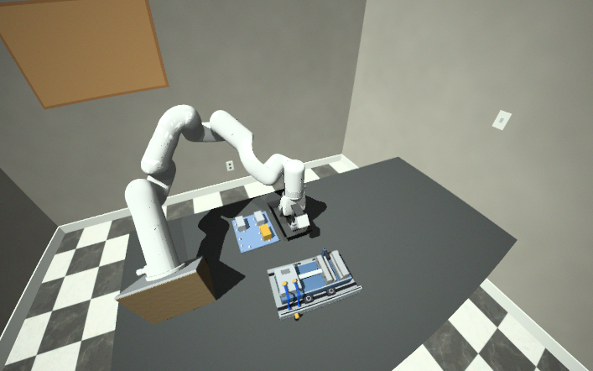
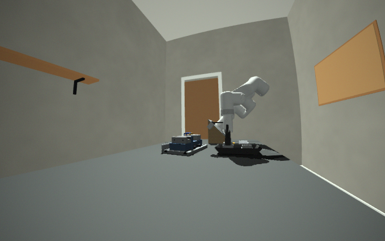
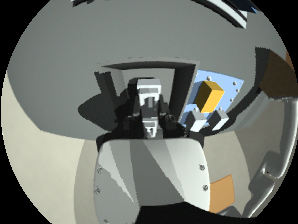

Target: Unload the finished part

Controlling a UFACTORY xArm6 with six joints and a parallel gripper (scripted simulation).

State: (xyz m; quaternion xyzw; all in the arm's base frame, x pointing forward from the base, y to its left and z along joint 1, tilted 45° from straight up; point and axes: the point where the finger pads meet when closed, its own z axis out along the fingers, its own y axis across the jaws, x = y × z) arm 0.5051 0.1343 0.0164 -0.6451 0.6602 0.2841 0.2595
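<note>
My gripper [image 1: 294, 223] [image 2: 227, 141] [image 3: 149, 101] is shut on the finished part [image 1: 300, 221] [image 3: 145, 90], a small light grey block. It holds the part low inside the black outfeed tray [image 1: 302, 234] [image 2: 248, 149] [image 3: 180, 70]. I cannot tell whether the part touches the tray floor, and its pocket does not show. The vise [image 1: 312, 280] [image 2: 184, 143] stands nearer the table front, with blue body and grey jaws, and no part shows between its jaws.
A blue fixture plate [image 1: 249, 242] [image 3: 229, 86] lies left of the tray, with two grey blocks [image 1: 249, 221] and an orange block [image 1: 265, 232] [image 3: 212, 96] on it. The arm's wooden base box [image 1: 169, 295] stands at the table's left edge.
</note>
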